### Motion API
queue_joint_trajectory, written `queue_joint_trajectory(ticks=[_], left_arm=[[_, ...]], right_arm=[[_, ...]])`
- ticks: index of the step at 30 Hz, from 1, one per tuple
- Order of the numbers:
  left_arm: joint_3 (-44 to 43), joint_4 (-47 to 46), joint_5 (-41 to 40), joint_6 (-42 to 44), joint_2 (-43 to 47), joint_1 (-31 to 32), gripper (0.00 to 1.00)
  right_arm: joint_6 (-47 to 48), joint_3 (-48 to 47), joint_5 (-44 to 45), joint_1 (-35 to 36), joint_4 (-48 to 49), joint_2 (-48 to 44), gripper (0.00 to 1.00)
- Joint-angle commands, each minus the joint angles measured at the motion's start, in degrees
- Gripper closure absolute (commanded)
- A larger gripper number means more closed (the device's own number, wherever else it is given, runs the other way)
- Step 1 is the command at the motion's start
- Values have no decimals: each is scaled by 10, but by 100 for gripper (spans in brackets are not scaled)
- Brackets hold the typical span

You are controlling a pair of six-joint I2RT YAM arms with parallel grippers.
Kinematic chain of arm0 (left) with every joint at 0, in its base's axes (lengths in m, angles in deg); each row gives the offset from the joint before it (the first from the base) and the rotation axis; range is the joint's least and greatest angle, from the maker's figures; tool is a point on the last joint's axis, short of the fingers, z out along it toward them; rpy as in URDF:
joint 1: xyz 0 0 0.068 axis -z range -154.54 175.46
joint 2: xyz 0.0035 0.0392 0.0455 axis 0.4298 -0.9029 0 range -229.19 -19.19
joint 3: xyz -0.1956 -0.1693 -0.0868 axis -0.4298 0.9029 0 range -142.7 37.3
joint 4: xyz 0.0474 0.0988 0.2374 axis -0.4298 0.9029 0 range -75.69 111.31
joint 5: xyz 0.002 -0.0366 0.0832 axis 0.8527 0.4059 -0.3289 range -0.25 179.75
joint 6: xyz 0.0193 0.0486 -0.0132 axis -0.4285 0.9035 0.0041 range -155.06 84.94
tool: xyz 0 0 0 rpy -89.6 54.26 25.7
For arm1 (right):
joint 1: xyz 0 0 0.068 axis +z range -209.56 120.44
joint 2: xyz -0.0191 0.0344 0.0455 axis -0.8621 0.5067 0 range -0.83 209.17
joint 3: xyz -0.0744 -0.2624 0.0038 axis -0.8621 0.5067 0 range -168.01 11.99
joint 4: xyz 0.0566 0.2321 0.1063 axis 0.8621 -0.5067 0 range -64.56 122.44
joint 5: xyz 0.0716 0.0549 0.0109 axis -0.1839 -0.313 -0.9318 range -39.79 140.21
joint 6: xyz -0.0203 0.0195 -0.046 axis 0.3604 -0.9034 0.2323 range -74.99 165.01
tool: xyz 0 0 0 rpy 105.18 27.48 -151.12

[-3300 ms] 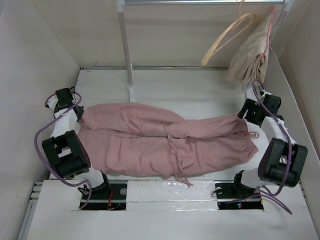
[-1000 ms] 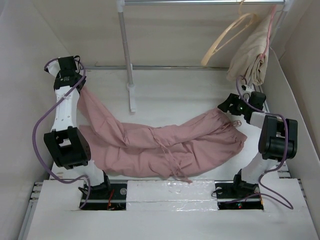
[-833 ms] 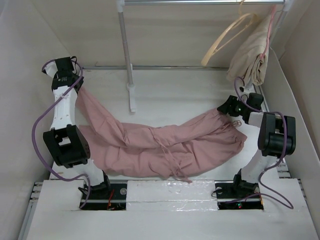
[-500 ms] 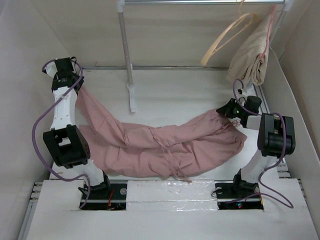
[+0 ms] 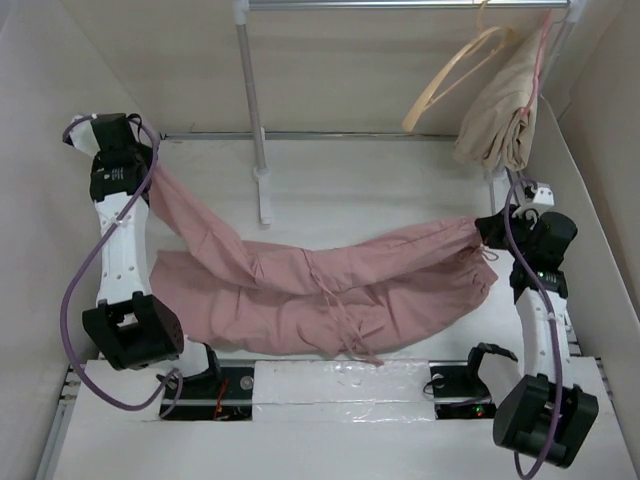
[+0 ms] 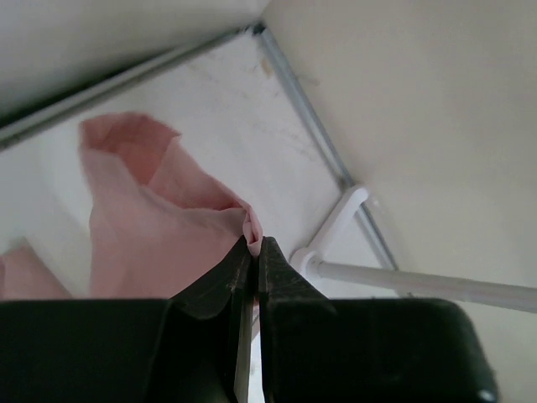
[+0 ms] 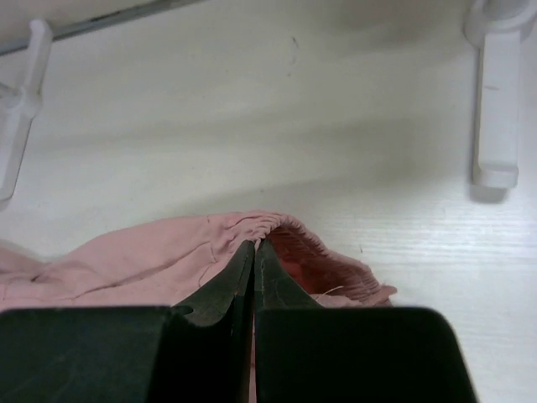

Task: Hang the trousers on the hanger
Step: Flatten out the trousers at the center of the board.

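The dusty-pink trousers stretch across the table. One leg end is raised at the far left and the gathered waist at the right, while the middle sags and the drawstring trails nearward. The empty cream-tan hanger hangs tilted from the rail.

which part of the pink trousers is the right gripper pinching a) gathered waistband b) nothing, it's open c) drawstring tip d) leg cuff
a: the right gripper is shut on the trousers at their gathered waist edge, seen from the right wrist.
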Motion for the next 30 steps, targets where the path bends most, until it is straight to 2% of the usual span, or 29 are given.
queue_joint_trajectory(ticks=[1,4,5,10,11,12,13,15,18,22,24,26,30], left_arm=[[-54,-7,-35,27,19,-2,100],[-84,0,-66,47,-11,-2,100],[-90,-5,-67,51,-22,-2,100],[-155,-2,-71,51,-117,-2,100],[-164,2,-58,43,-127,-2,100],[-186,2,-33,30,-139,-2,100],[-186,2,-20,29,-139,-2,100],[-184,-6,-5,12,-121,-2,100],[-168,-9,6,-4,-65,-2,100],[-140,-18,-16,-7,23,-2,100],[-164,9,-28,7,42,-2,100],[-184,42,-56,19,50,-2,100],[-172,55,-85,30,93,-2,100]], right_arm=[[41,-48,76,-19,-138,6,100],[48,-140,119,-55,-147,67,100],[44,-169,120,-67,-135,116,100],[-10,-206,116,-84,48,258,100],[-14,-221,110,-84,49,280,100],[4,-288,90,-78,9,323,100],[4,-288,92,-78,9,324,100],[28,-303,106,-68,-26,311,100],[36,-283,100,-68,-70,246,100],[36,-222,100,-68,-139,119,100],[57,-234,133,-35,-195,69,100],[69,-247,147,-34,-233,38,100],[90,-314,178,-7,-297,10,100]])
